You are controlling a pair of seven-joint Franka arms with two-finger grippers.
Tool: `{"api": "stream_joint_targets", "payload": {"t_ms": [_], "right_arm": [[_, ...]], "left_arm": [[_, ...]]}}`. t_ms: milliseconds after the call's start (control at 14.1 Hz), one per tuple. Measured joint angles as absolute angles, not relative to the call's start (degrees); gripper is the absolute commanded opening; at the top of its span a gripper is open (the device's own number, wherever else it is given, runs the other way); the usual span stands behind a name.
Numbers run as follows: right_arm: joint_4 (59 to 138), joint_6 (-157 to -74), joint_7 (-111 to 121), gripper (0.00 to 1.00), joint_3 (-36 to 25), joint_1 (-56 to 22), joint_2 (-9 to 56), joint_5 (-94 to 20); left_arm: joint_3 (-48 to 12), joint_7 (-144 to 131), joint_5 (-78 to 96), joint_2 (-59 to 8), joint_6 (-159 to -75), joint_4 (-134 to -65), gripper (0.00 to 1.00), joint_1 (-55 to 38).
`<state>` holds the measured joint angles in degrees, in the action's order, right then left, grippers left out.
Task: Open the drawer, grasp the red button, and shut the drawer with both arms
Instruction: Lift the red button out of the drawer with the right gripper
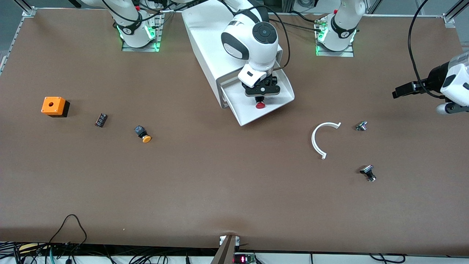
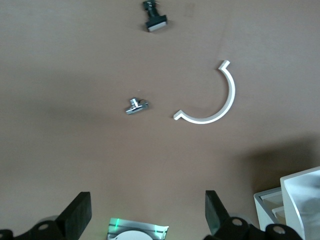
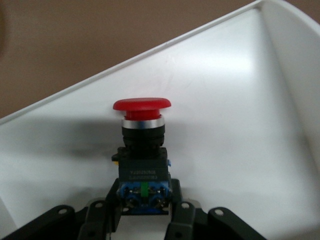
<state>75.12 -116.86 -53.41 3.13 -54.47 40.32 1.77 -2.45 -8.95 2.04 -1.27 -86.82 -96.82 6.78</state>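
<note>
No readable writing on the button (image 3: pixel 142 150), label blurred. Right gripper (image 1: pixel 261 96) clenches its blue base inside the open drawer (image 1: pixel 282 99), frame centre. Left gripper (image 2: pixel 145 220) moves, fingers spread.

Front view: even overhead light, moderately bright, brown worktop (image 1: pixel 205 183) matte without glare; small soft shadows sit tight against the orange box (image 1: pixel 54 106) and white arc (image 1: pixel 323 138), and green LED glow spills at both arm bases. Left wrist view: dimmer and slightly soft, broad diffuse shadow bands across the worktop (image 2: pixel 75 150), darker patch near the cabinet (image 2: pixel 295 200), green glint at the lower edge. Right wrist view: drawer (image 3: pixel 240 100) floor near overexposed with a bright patch, the button (image 3: pixel 142 145) casts a soft grey shadow, its label blurred.
</note>
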Motion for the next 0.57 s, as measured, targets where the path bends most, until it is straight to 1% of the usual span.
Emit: {"api": "stream_joint_targets", "payload": {"t_ms": [71, 212, 424, 566], "right_arm": [[75.1, -116.9, -53.3, 0.01, 3.0, -54.5, 40.3, 1.8], [75.1, -116.9, -53.3, 0.01, 2.9, -54.5, 40.3, 1.8], [74.7, -116.6, -52.5, 0.00, 2.6, -54.4, 40.3, 1.9], [73.7, -113.7, -49.8, 0.00, 1.7, -53.8, 39.8, 1.9]], "left_arm": [[-0.9, -9.7, 1.6, -1.2, -86.0, -95.6, 1.00, 4.8], [0.3, -10.4, 0.3, -1.3, -85.5, -93.8, 1.00, 3.2], [1.6, -10.7, -1.2, -2.2, -85.6, -92.9, 1.00, 3.9], [1.9, -10.7, -1.3, -3.1, -85.6, -92.7, 1.00, 4.4]]}}
